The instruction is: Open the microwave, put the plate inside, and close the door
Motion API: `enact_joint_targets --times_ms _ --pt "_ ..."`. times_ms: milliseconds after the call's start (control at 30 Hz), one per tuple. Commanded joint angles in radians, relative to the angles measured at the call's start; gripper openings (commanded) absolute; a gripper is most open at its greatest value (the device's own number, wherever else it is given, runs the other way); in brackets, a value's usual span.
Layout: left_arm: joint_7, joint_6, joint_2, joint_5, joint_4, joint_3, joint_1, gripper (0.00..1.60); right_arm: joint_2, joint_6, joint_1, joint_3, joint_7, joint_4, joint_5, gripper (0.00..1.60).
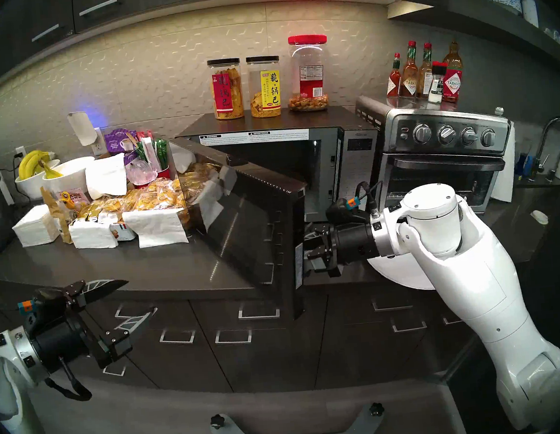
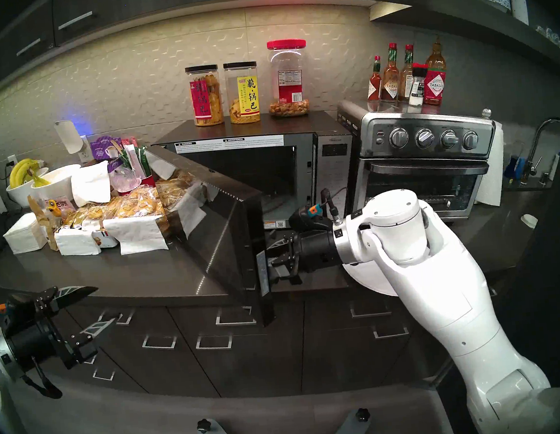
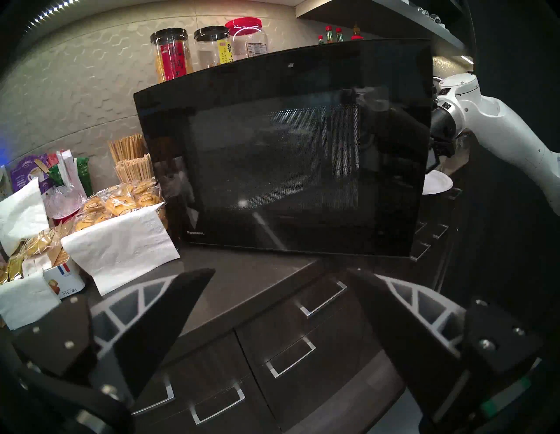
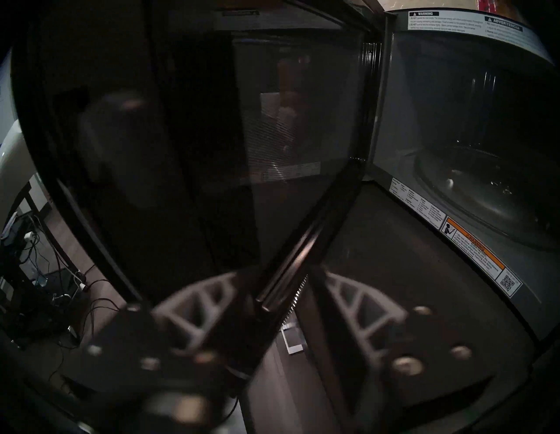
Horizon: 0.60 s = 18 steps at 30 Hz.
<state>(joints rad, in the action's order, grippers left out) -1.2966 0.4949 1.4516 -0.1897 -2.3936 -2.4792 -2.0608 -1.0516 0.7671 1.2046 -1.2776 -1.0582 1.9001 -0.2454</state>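
Right hand (image 1: 312,254) level, pinching door (image 1: 248,214) edge; left hand (image 1: 134,300) open.

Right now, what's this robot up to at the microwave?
Its right gripper is at the free edge of the Panasonic microwave's door, jaws closed on that edge, with the door about half open. The white plate still sits on the counter by the microwave, not yet inside. The left gripper waits open and empty.

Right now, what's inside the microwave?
Only the glass turntable shows inside the microwave; nothing sits on it. The open door covers the left part of the inside. The plate is on the counter.
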Motion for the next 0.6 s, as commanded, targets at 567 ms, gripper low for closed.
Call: enact_joint_targets --times_ms 567 --pt "-0.008 0.004 0.003 0.006 -0.008 -0.004 0.003 1.60 -0.002 0.003 0.006 -0.003 0.012 0.033 -0.001 1.60"
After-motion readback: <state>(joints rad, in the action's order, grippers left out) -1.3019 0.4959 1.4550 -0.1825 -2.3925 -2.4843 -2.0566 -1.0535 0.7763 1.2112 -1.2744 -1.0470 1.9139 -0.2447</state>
